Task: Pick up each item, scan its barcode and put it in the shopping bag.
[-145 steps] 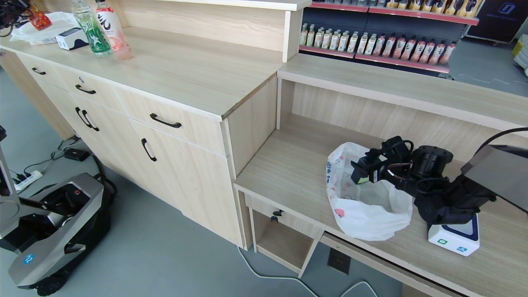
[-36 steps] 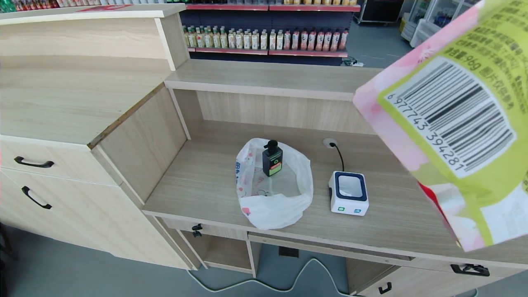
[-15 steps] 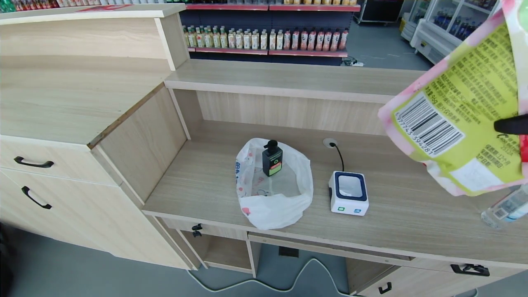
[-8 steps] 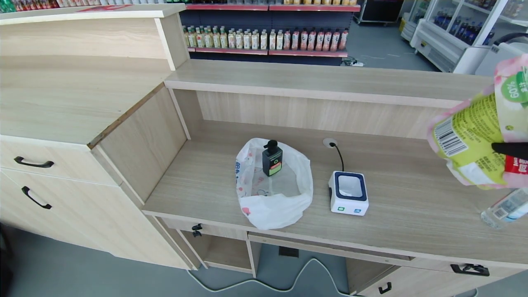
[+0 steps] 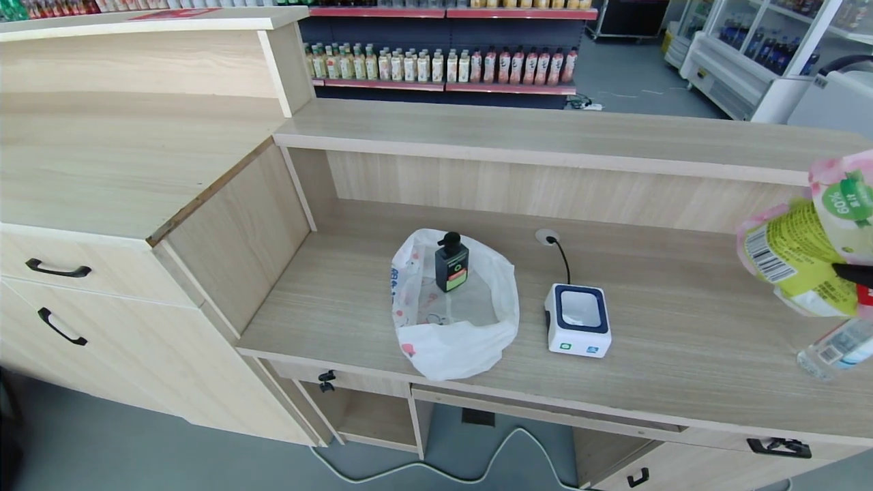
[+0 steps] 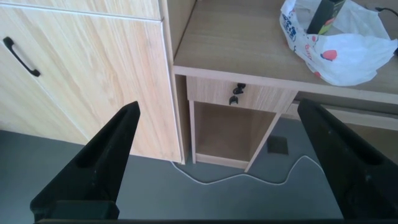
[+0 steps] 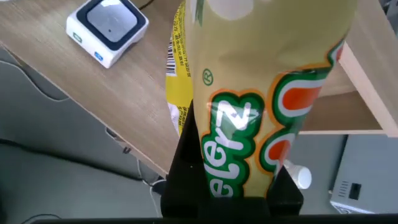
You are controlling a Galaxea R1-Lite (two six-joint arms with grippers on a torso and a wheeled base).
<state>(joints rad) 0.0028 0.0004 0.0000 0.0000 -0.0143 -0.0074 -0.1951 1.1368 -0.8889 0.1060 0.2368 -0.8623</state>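
Snack bag [image 5: 799,254] lower, farther right.

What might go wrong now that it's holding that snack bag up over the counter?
The snack bag is soft and pinched by the right gripper at one spot, so it may slip. Its barcode faces sideways, not down at the scanner, so the scan may miss. Dropped into the shopping bag, it may topple the standing pump bottle.
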